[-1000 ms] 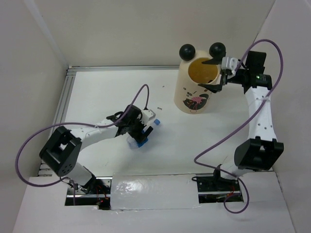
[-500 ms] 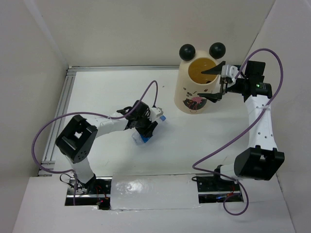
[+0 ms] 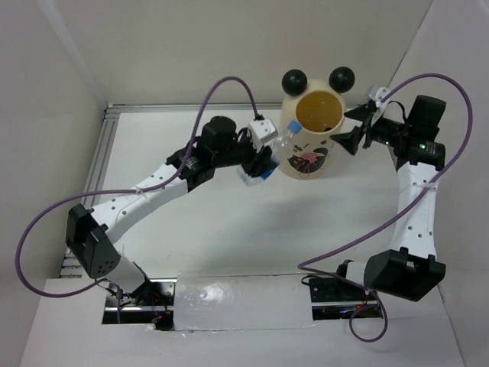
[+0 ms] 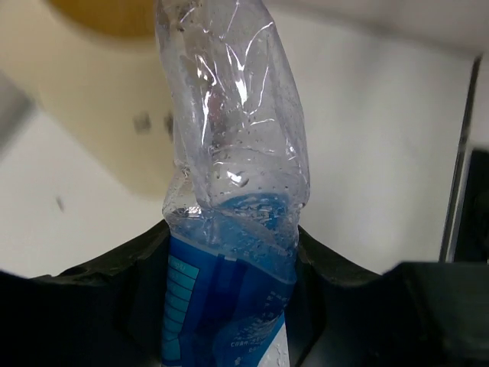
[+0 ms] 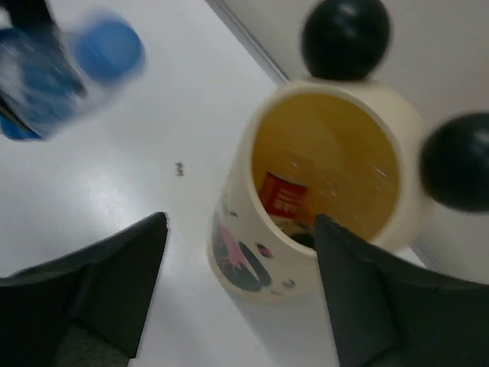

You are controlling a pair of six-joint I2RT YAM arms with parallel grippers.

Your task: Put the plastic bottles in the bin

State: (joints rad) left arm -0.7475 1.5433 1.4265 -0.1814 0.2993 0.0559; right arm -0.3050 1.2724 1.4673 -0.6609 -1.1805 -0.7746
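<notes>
My left gripper (image 3: 260, 162) is shut on a crumpled clear plastic bottle (image 3: 276, 145) with a blue label, held in the air just left of the bin (image 3: 304, 157). The left wrist view shows the bottle (image 4: 233, 153) clamped between the black jaws of that gripper (image 4: 233, 241). The bin is a cream cylinder with black ball ears (image 3: 295, 79) and a yellow inside. A red-labelled bottle (image 5: 284, 196) lies inside the bin (image 5: 238, 200). My right gripper (image 3: 354, 127) hangs open and empty beside the bin's right rim. Blurred at the upper left of the right wrist view is the blue bottle (image 5: 65, 73).
A metal rail (image 3: 105, 157) runs along the table's left and back edges. White walls close in on both sides. Purple cables (image 3: 229, 82) loop above each arm. A small dark speck (image 5: 180, 168) lies on the table left of the bin.
My left gripper closed on the blue-labelled bottle, lifted it off the table and carried it up to the bin's left side. My right gripper drew back from over the bin and narrowed.
</notes>
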